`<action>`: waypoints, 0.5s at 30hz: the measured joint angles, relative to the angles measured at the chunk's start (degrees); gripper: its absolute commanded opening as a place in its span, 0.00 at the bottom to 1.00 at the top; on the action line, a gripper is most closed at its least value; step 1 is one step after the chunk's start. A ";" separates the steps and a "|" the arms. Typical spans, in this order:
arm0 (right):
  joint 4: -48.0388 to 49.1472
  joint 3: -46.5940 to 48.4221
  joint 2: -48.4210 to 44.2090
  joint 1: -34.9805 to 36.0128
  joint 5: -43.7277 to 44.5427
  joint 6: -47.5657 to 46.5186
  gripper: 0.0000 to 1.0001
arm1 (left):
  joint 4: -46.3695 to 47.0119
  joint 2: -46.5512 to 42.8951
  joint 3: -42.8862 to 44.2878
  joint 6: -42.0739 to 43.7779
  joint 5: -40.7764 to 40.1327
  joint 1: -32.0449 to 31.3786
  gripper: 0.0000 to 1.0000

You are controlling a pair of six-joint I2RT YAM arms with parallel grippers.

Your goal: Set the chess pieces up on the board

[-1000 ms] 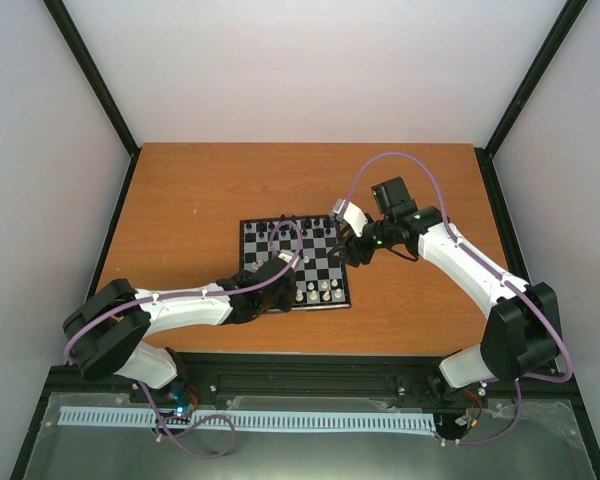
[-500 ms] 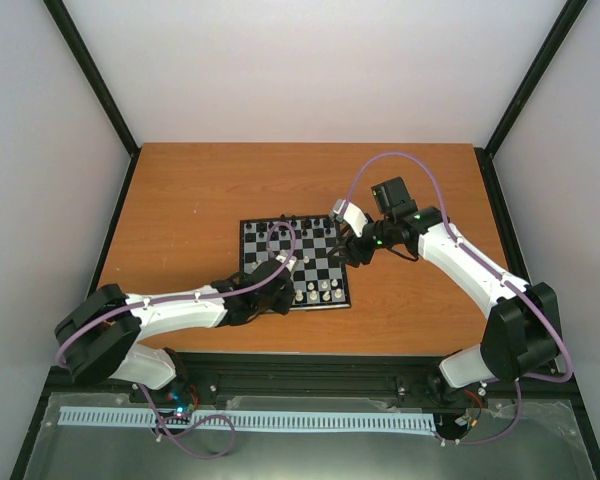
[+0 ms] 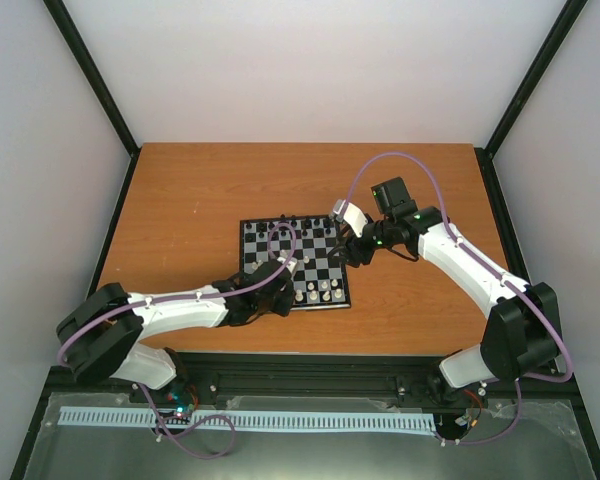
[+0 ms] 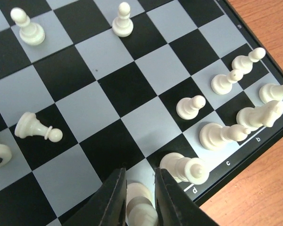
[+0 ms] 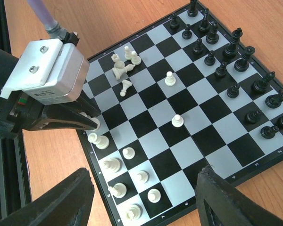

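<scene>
The board [image 3: 325, 262] lies mid-table, with black chess pieces [image 3: 298, 225] along its far rows. My left gripper [image 4: 139, 172] is shut on a cream-white piece [image 4: 140, 207] that stands on a light square of the near row, beside another tall cream piece [image 4: 185, 168]. More cream pieces [image 4: 236, 129] line that edge. One pawn [image 4: 35, 128] lies on its side. My right gripper [image 5: 144, 200] hangs open above the board's right part, nothing between its fingers [image 5: 61, 197]. Below it stand cream pieces [image 5: 118, 165], black pieces [image 5: 221, 47] and a fallen cluster [image 5: 122, 70].
The left wrist's white camera box [image 5: 47, 70] and dark fingers [image 5: 70, 120] reach over the board's near rim. Two lone cream pawns [image 5: 170, 78] stand mid-board. Bare orange table [image 3: 200, 190] surrounds the board, and a black frame rail [image 3: 310, 365] runs along the near edge.
The left arm's elbow has sunk slightly toward the near edge while its gripper stayed over the board's near row. The right arm has not moved.
</scene>
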 measured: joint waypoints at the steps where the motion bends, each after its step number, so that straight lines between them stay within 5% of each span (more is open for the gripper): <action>1: 0.00 0.00 0.00 -0.02 -0.02 0.00 0.60 | -0.13 0.09 0.00 -0.11 -0.02 0.00 0.23; 15: -0.02 0.00 0.00 -0.02 -0.04 -0.02 0.60 | -2.99 -1.14 0.20 -0.50 -0.02 0.00 0.34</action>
